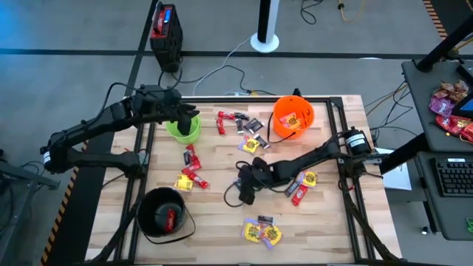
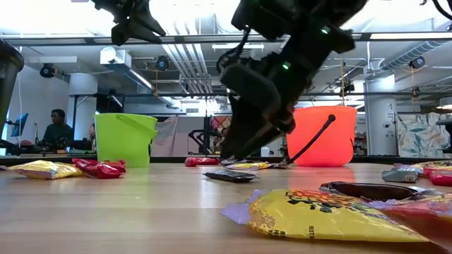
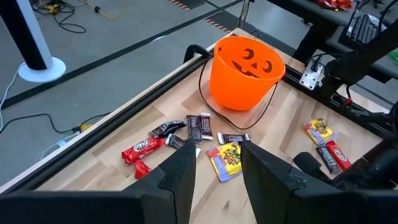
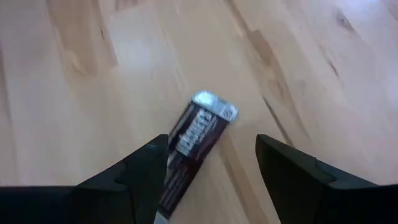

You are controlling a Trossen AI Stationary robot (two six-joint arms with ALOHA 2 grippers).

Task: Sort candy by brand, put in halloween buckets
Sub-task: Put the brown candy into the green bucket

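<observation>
My right gripper (image 4: 211, 168) is open, low over the middle of the wooden table (image 1: 222, 222). A dark, silver-ended candy (image 4: 198, 132) lies flat between its fingers, nearer one finger; the candy's near end is hidden behind that finger. My left gripper (image 3: 217, 171) is open and empty above the lime green bucket (image 1: 183, 133). The orange pumpkin bucket (image 1: 293, 117) stands at the far right with yellow candy in it. The black bucket (image 1: 162, 214) stands at the near left with a red candy inside. Loose red, yellow and dark candies (image 1: 244, 125) lie about the table.
Red and yellow candies (image 1: 191, 170) lie left of my right gripper, and yellow ones (image 1: 262, 233) lie near the front edge. More candies (image 1: 303, 183) lie under my right arm. A side desk at the right holds pink-red packets (image 1: 449, 103) and a keyboard (image 1: 451, 177). A person (image 2: 56, 128) sits far behind.
</observation>
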